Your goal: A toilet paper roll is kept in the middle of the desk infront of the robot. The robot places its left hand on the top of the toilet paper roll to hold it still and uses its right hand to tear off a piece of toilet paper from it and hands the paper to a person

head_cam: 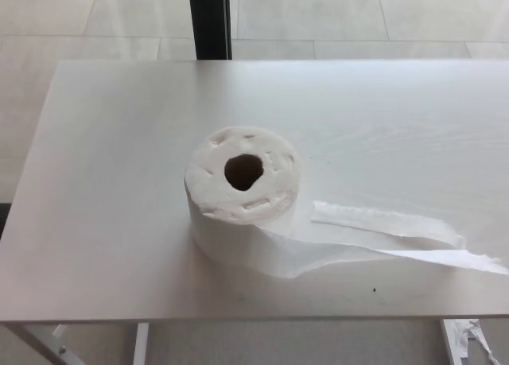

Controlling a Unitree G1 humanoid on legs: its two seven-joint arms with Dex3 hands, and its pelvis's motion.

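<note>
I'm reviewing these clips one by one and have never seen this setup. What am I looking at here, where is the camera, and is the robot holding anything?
This single picture comes from a camera on a humanoid robot's head, looking down at the pale desk in front of it. A toilet paper roll stands on end in the middle, its hole facing up. A loose tail of paper trails from it toward the robot's right, reaching the picture's edge. Neither robot hand shows, so nothing is held and no tearing has begun. Beyond the desk are floor tiles and a dark post.
</note>
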